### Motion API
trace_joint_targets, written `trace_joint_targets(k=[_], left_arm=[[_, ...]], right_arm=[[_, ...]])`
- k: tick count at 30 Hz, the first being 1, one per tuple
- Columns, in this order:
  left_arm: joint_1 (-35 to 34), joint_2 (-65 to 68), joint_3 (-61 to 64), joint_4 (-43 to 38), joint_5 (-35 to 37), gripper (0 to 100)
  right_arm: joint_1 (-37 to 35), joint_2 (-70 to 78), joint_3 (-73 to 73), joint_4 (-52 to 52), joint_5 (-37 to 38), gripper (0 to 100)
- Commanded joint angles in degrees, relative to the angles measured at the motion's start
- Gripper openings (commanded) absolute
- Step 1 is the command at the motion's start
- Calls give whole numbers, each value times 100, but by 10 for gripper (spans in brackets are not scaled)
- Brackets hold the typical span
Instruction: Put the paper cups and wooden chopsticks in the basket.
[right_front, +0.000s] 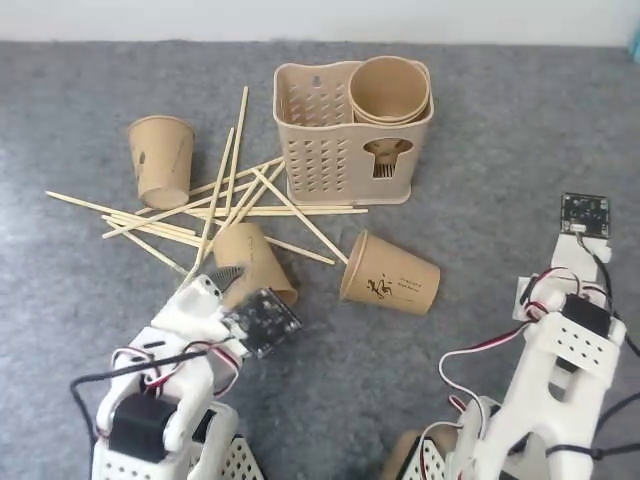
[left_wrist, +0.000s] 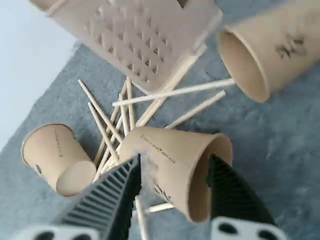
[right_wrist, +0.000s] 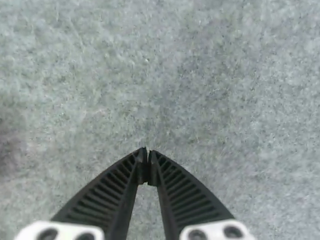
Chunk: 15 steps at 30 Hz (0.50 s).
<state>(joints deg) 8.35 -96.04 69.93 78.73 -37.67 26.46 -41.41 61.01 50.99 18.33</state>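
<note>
The beige perforated basket (right_front: 320, 150) stands at the back with stacked paper cups (right_front: 390, 90) in its right compartment. One paper cup (right_front: 255, 262) lies on its side by my left gripper (right_front: 230, 280). In the left wrist view that cup (left_wrist: 175, 160) sits between the open fingers (left_wrist: 122, 187), and my left gripper (left_wrist: 172, 167) straddles its rim end. A second cup (right_front: 390, 275) lies right of it and a third (right_front: 160, 160) lies at the left. Wooden chopsticks (right_front: 215, 205) lie scattered before the basket. My right gripper (right_wrist: 147, 152) is shut and empty above bare carpet.
Grey carpet (right_front: 520, 130) covers the table. Some chopsticks (left_wrist: 170, 92) lean against the basket's base (left_wrist: 145, 45). The right arm (right_front: 565, 340) stands at the front right, away from the objects.
</note>
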Motion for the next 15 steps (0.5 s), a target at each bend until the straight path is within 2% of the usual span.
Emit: trace_joint_targets(k=[1, 12, 15], left_arm=[[-149, -97, 101, -123, -527, 222], [-193, -703, 2149, -1662, -571, 209], [-343, -809, 2642, -2453, -536, 183]], right_arm=[[40, -180, -44, -92, 79, 8], [31, -180, -44, -171, 70, 8], [31, -180, -44, -233, 44, 8]])
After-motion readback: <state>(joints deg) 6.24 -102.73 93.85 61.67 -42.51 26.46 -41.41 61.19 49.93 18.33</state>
